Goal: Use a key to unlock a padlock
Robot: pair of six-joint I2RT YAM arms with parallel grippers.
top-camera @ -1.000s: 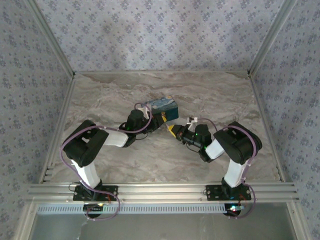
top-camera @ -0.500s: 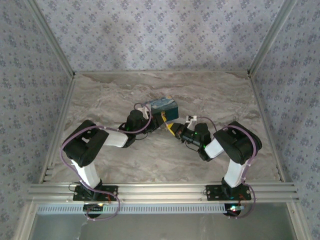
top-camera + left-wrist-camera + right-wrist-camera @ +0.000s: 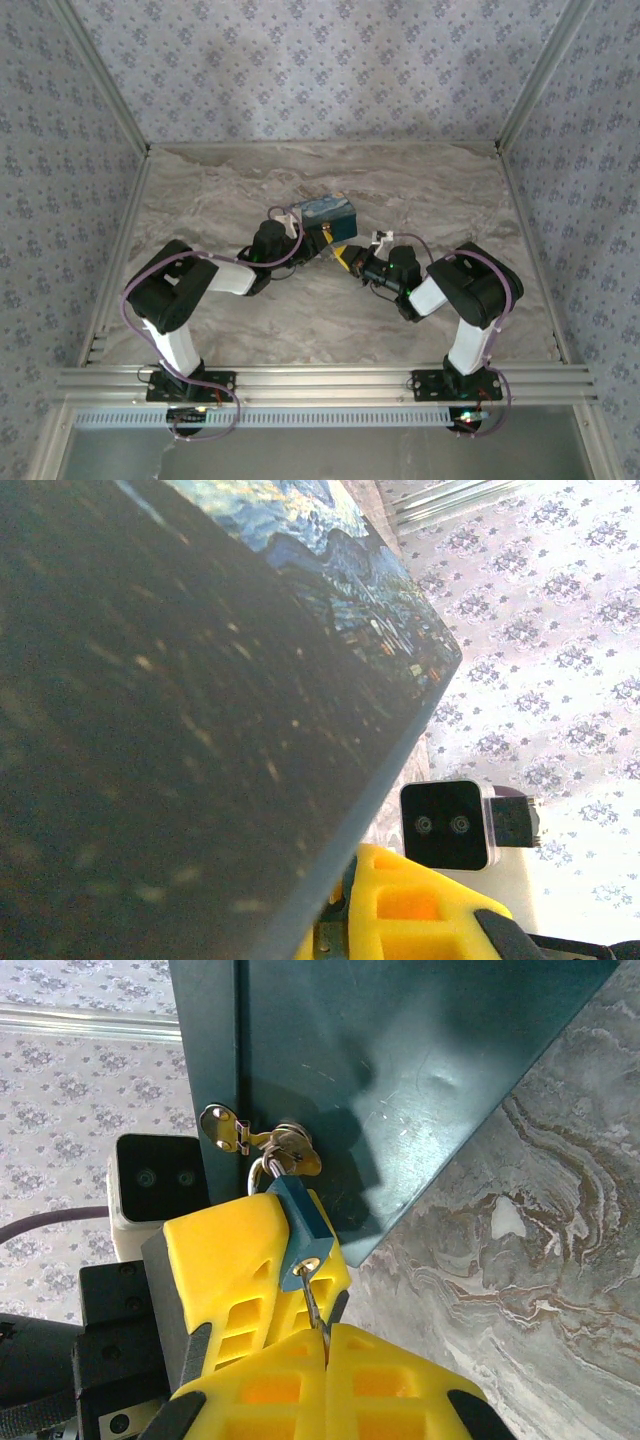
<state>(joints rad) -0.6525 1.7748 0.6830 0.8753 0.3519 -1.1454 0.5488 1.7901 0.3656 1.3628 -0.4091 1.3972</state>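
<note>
Padlock (image 3: 298,1222) hangs on the blue box (image 3: 400,1080) hasp, mid-tabletop (image 3: 520,1290), its body clamped in the closed left end effector (image 3: 287,1252). Key (image 3: 315,1305) sits in the keyhole, pinched by the closed right end effector (image 3: 325,1345), which has crept slightly left toward the box. Insertion looks done, so the turn is likely next.

My rig's in a lab-type robot test booth, not a home: alu frame posts (image 3: 530,90) w/ flower-print wall panels (image 3: 320,70) on 3 sides, marble-print tabletop (image 3: 450,190), my L arm (image 3: 175,295) & R arm (image 3: 470,290) bolted to alu rail (image 3: 320,380) at front.
</note>
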